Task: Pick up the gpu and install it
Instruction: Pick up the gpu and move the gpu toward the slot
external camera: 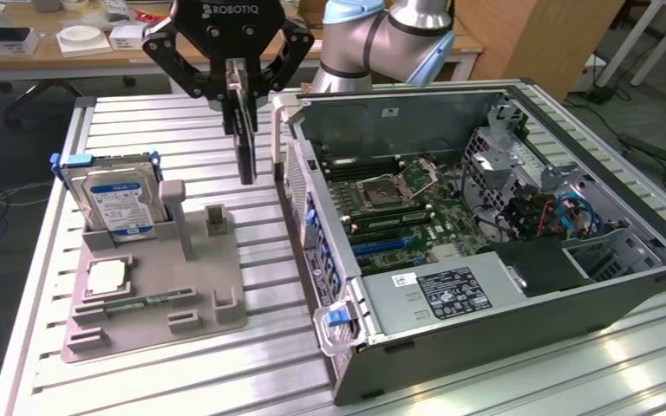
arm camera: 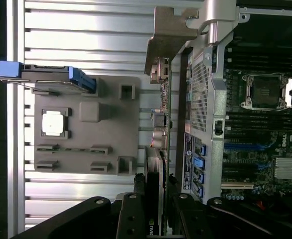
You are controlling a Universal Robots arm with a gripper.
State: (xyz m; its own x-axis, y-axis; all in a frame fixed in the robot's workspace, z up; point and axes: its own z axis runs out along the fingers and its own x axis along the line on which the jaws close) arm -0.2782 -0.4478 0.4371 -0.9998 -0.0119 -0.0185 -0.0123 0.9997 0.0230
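Gripper (arm camera: 155,214) (external camera: 242,87): black two-finger claw, drawn partway in and clamped on both faces of the gpu (external camera: 245,147) at one end of the card.

Gpu: thin, flat, dark card hanging on edge. Wrist view shows it edge-on, with a green board edge, small metal ports and a silvery bracket (arm camera: 163,35) at the far end.

Position: lifted above the slatted metal table (external camera: 194,373), between the grey holder tray (external camera: 166,303) and the open computer case (external camera: 484,217), just outside the case's perforated wall.

On the tray: hard drive (external camera: 114,195) with a blue-white label standing upright, a square silver chip (external camera: 105,277), and a narrow green memory strip (external camera: 148,302) standing on its long edge.
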